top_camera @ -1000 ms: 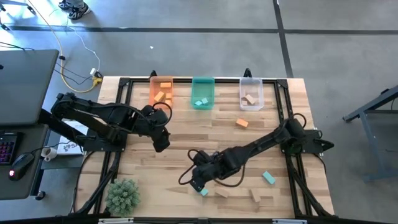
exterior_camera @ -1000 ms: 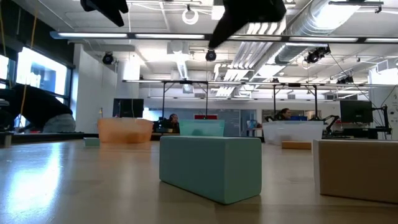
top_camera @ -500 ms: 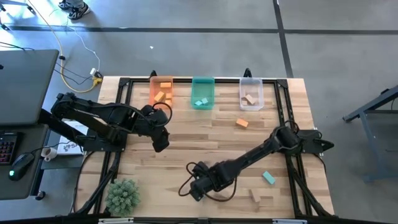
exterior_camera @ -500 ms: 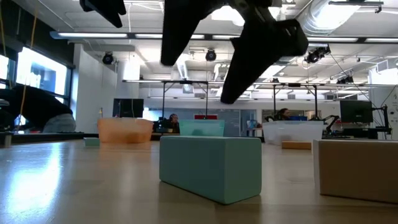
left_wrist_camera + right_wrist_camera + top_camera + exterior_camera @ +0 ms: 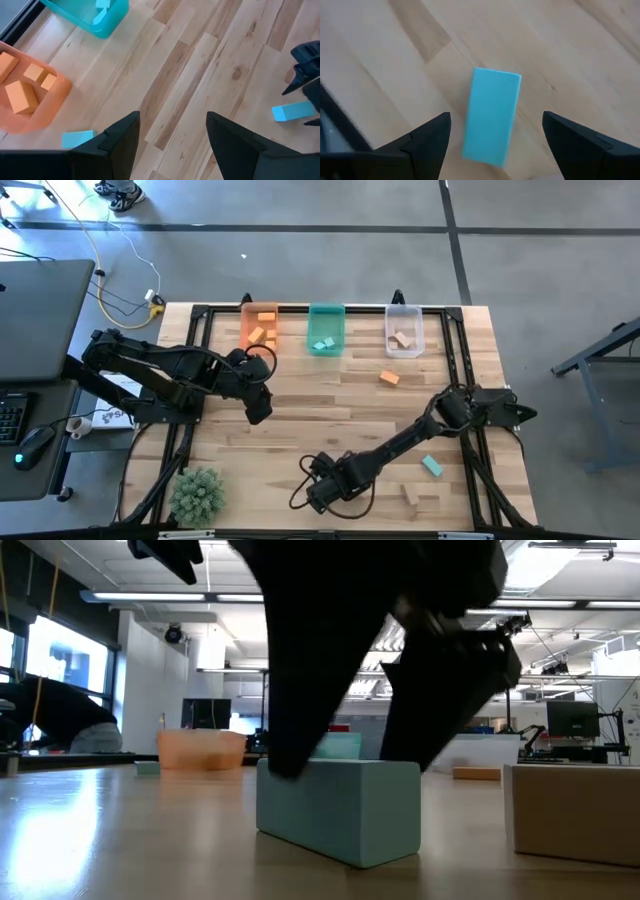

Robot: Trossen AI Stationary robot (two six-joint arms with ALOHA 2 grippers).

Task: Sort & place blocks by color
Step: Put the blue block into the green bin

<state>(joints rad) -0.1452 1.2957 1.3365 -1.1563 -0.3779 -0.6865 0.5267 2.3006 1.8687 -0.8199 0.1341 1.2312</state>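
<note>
Jaws spread wide on the right gripper [image 5: 318, 492], which in the high view reaches down at the near edge of the worktop [image 5: 300, 405], covering the teal block it stands over; the left gripper [image 5: 258, 408] hangs over the left middle of the worktop, its jaws parted and holding nothing. Along the far edge sit the orange bin [image 5: 259, 326] with orange blocks, the green bin [image 5: 325, 330] with teal blocks, and the clear bin [image 5: 404, 332] with a tan block. Loose on the wood are an orange block [image 5: 389, 378] near the clear bin, another teal block [image 5: 432, 466] to the right, and a tan block [image 5: 411, 497] by the near edge. A small green plant [image 5: 196, 494] stands at the near left corner. In the low view, the right gripper's dark fingers come down on either side of the teal block [image 5: 338, 810], with a tan block [image 5: 575, 811] just to its right. In the left wrist view, the left gripper's fingers [image 5: 121, 140] frame bare wood, with a teal block [image 5: 77, 139] near the orange bin. In the right wrist view, the teal block [image 5: 491, 115] lies flat between the two open fingers [image 5: 427, 140], touched by neither.
</note>
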